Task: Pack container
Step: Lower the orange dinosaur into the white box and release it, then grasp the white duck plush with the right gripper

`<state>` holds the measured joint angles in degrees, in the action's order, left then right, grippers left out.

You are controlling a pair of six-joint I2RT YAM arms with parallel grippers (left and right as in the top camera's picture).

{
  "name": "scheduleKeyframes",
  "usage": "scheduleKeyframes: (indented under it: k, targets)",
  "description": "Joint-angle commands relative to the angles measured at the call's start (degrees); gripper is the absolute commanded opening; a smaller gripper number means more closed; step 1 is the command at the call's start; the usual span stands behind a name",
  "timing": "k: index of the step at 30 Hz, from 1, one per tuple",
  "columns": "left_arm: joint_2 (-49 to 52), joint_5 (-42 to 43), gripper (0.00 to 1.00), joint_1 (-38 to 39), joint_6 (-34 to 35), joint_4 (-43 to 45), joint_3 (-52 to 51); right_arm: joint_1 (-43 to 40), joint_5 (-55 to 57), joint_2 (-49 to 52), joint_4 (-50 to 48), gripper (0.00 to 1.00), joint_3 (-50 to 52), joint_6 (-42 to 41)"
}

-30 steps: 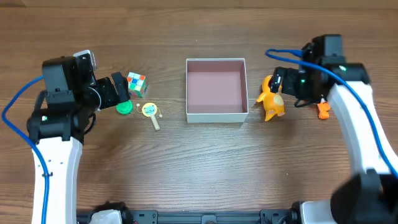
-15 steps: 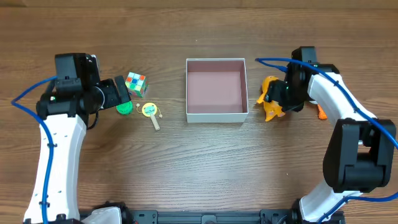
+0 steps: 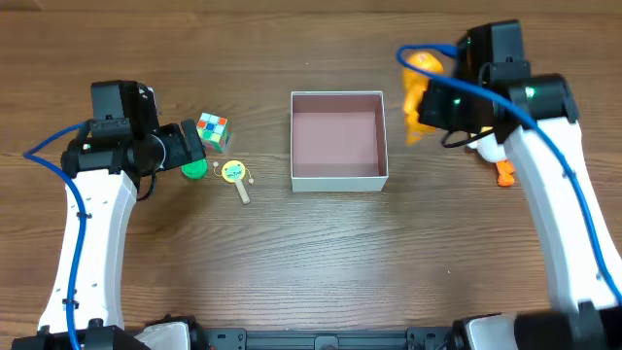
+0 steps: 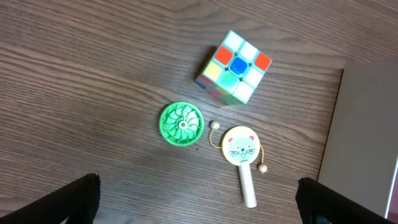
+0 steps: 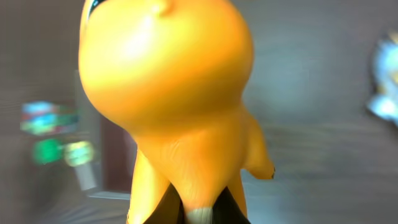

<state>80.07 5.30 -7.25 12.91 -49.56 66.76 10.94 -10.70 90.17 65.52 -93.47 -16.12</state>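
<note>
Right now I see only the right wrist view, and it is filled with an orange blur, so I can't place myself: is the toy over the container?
Observer: No. On overhead the orange toy shows right of the container, beside its far right corner.
Operator: Anything inside already?
Observer: Nothing; its pinkish floor is bare.
Operator: What's left to pack?
Observer: A colour cube, green disc and cat rattle lie left of it.
</note>
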Motion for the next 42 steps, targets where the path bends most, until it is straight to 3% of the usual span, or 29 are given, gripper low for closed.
scheduleKeyframes:
  k: [1,8,16,17,19,21,23,28,32,34,37,39,42]
  targets:
    - [0.42,-0.20,1.00,-0.24,-1.55,0.11,1.33,8.96,-0.02,-1.05,-3.10,0.04,-0.50,-5.33]
    - [0.42,-0.20,1.00,-0.24,-1.55,0.11,1.33,21.00,6.49,12.52,-13.27,0.04,2.25,-14.80]
    - [0.42,-0.20,1.00,-0.24,-1.55,0.11,1.33,23.78,8.11,25.81,-17.99,0.04,2.29,-17.14]
    - [0.42,-0.20,1.00,-0.24,-1.55,0.11,1.33,23.78,8.09,25.90,-18.34,0.12,2.29,-16.90]
    - [0.42,-0.20,1.00,-0.24,-1.55,0.11,1.33,23.82,8.07,25.68,-18.36,0.43,2.23,-15.69]
    - [0.42,-0.22,1.00,-0.24,-1.55,0.11,1.33,23.82,8.13,24.37,-18.34,0.57,2.16,-13.42]
    - [0.42,-0.20,1.00,-0.24,-1.55,0.11,1.33,23.82,8.15,22.16,-18.34,0.66,1.60,-11.82]
    - [0.42,-0.20,1.00,-0.24,-1.55,0.11,1.33,22.67,13.03,10.16,-17.55,0.73,0.72,-10.84]
    - [0.42,-0.20,1.00,-0.24,-1.55,0.11,1.33,15.47,22.58,-0.81,-11.63,0.84,0.72,-10.78]
    - [0.42,-0.20,1.00,-0.24,-1.55,0.11,1.33,7.50,29.49,-3.30,-6.47,0.89,0.72,-10.36]
    - [0.42,-0.20,1.00,-0.24,-1.55,0.11,1.33,-2.80,29.03,-2.27,-4.17,0.93,2.14,-5.79]
    - [0.42,-0.20,1.00,-0.24,-1.55,0.11,1.33,-12.96,21.66,2.67,-6.01,0.96,6.27,-0.04]
    - [0.42,-0.20,1.00,-0.24,-1.55,0.11,1.33,-18.84,18.23,9.07,-9.66,0.99,9.01,4.52]
